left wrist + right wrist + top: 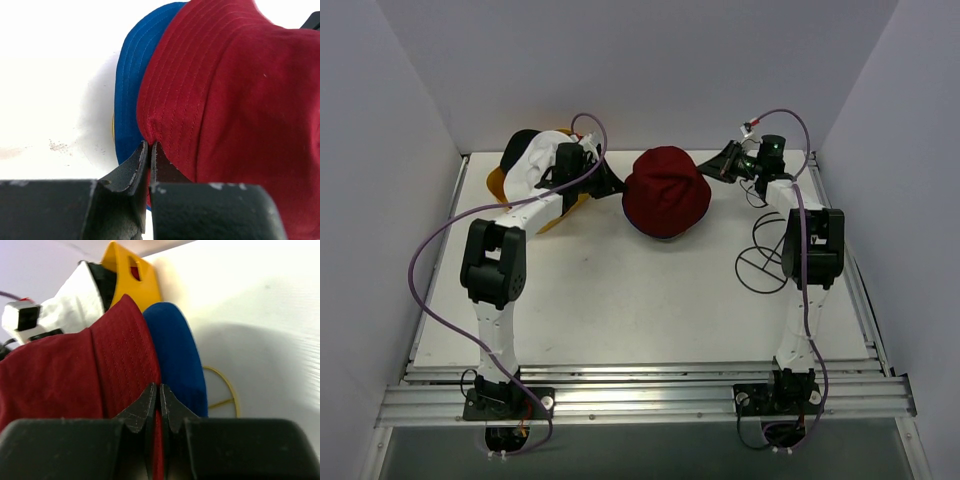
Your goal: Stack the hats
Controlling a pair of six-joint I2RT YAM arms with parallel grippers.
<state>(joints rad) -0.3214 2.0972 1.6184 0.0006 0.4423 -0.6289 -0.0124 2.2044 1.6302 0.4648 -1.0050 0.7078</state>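
Note:
The maroon bucket hat (665, 190) lies at the back middle of the table on top of the blue bucket hat (131, 75), whose brim sticks out beneath it. My left gripper (618, 186) is shut on the maroon brim's left edge (150, 145). From the other side, my right gripper (716, 170) is shut on the right edge of that brim (159, 388), with red fabric between its fingers. The blue hat (177, 355) sits just behind that pinch. A white hat (545, 160) and a black cap (520, 148) rest in the basket at the left.
The yellow plastic basket (548, 216) stands at the back left behind my left arm; its handle end (132, 277) appears in the right wrist view. A thin wire dome frame (765, 255) lies near my right arm. The enclosure walls close in at the back and both sides.

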